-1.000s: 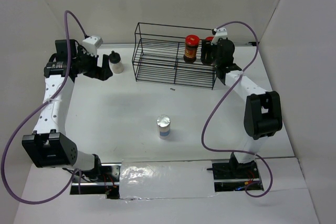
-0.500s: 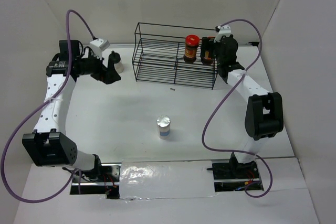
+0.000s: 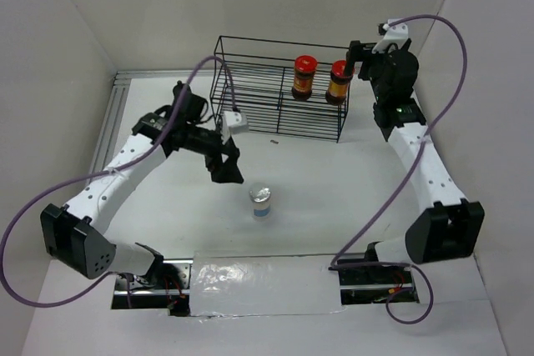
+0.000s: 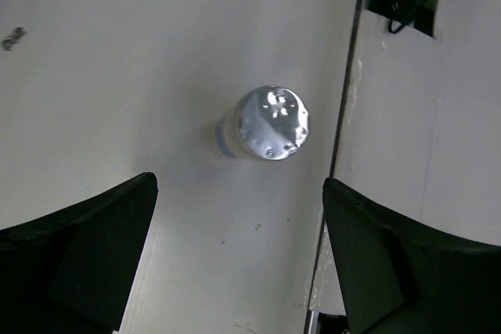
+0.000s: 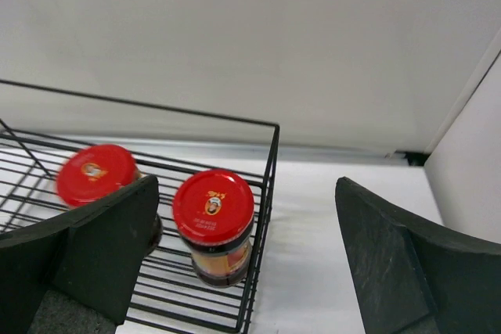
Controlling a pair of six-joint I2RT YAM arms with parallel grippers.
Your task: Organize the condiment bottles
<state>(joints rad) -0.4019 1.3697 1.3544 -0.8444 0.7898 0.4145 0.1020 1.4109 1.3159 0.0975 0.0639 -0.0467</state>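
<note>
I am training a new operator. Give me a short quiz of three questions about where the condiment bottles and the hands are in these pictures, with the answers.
1. True or false: both red-lidded jars stand inside the black wire rack.
2. The white blue-labelled bottle is: A inside the rack; B upright on the table; C lying on its side.
3. Which hand is nearer to that bottle, and is it open or shut?

Key: 1 true. 2 B. 3 The left hand, open.
</note>
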